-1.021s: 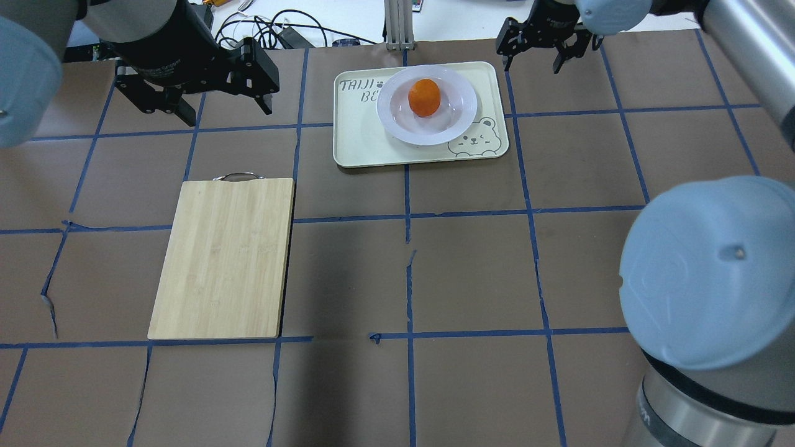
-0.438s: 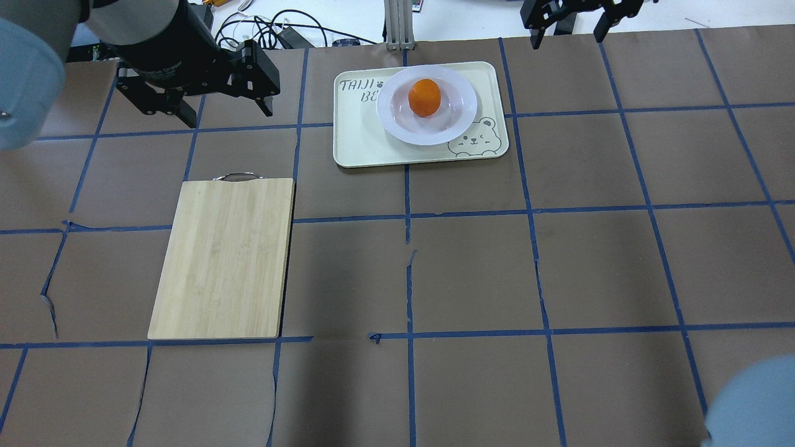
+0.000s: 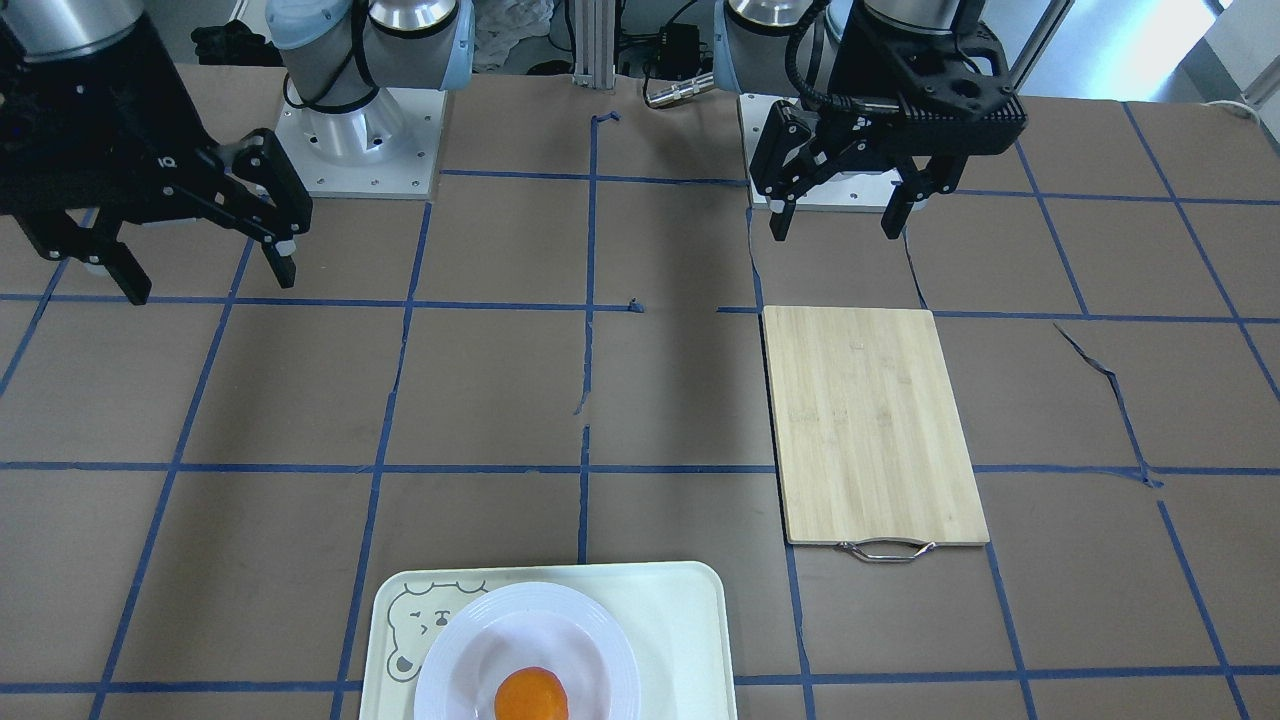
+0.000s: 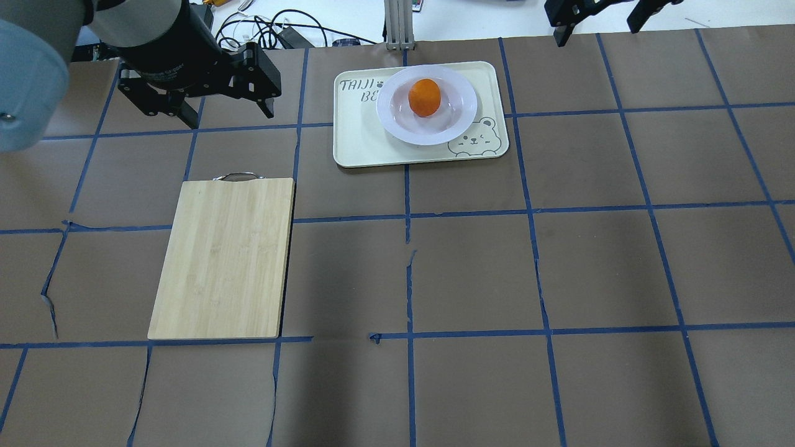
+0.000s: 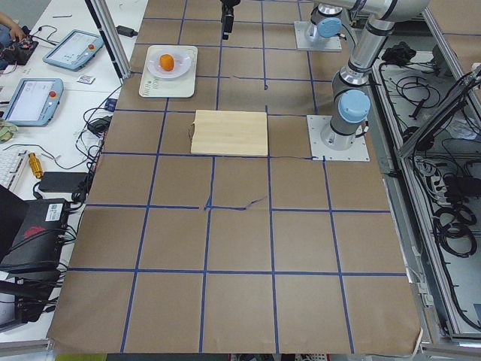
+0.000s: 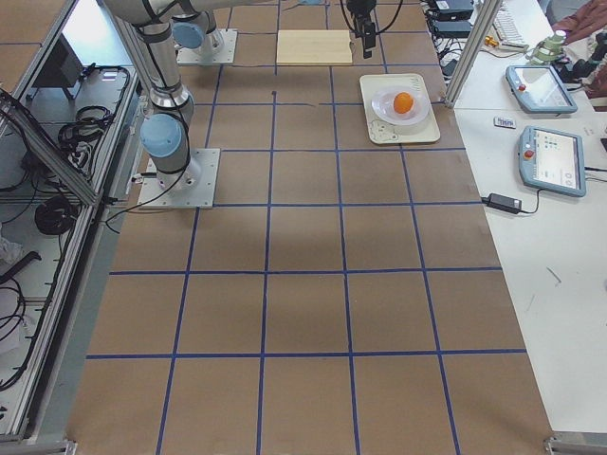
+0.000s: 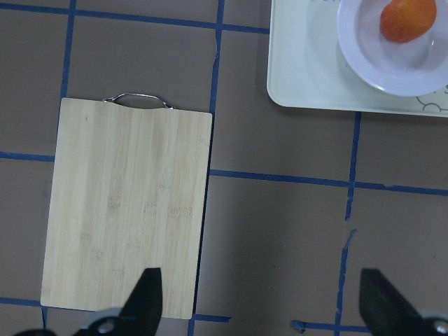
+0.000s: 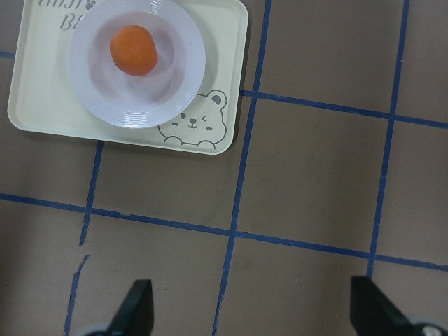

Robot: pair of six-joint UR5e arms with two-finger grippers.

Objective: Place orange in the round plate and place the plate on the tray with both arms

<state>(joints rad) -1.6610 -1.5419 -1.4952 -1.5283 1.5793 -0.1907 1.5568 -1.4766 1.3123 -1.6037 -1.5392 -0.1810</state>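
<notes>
Orange [image 4: 425, 97] is seated in the round plate [image 4: 388, 107], set on the tray [image 4: 360, 138]. Left gripper [image 3: 834, 224] and right gripper [image 3: 210, 283] are held spread, empty.

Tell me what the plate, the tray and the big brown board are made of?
The round plate looks like glazed ceramic or hard plastic: glossy white with a ridged rim. The tray looks like matte plastic: pale, smooth, with a printed bear. The cutting board looks like bamboo, showing striped grain; its handle looks like shiny metal.
</notes>
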